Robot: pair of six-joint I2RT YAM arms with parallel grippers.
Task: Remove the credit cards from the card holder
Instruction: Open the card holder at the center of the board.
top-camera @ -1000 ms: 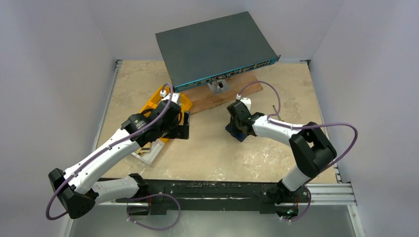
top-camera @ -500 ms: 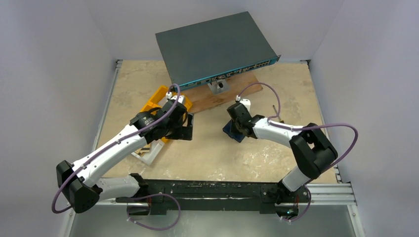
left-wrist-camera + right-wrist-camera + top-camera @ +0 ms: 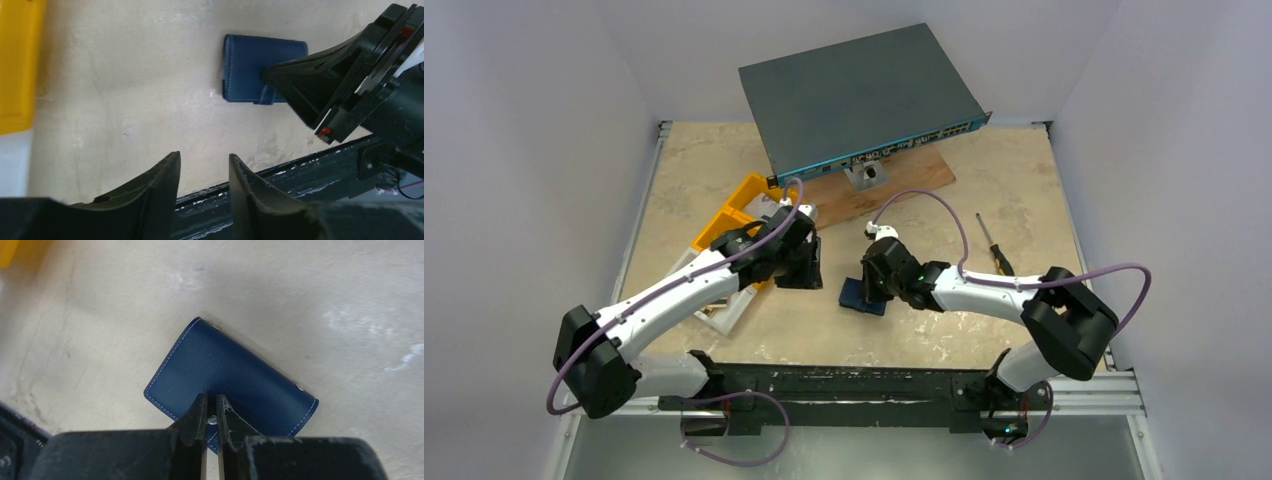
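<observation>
Card holder [image 3: 235, 375] stud [image 3: 212, 419] in tight right hand [image 3: 210, 400], wrist view only; left hand [image 3: 204, 156] half-open.

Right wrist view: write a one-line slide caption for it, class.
Right tool, shut, tips on the closed navy card holder lying on the table.

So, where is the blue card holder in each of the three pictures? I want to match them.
Top view: the card holder lies just below the centre of the picture.
Left wrist view: upper middle, lying flat.
Right wrist view: centre, lying slanted.
Shared landmark: the right gripper, closed on the holder's edge in every view.
</observation>
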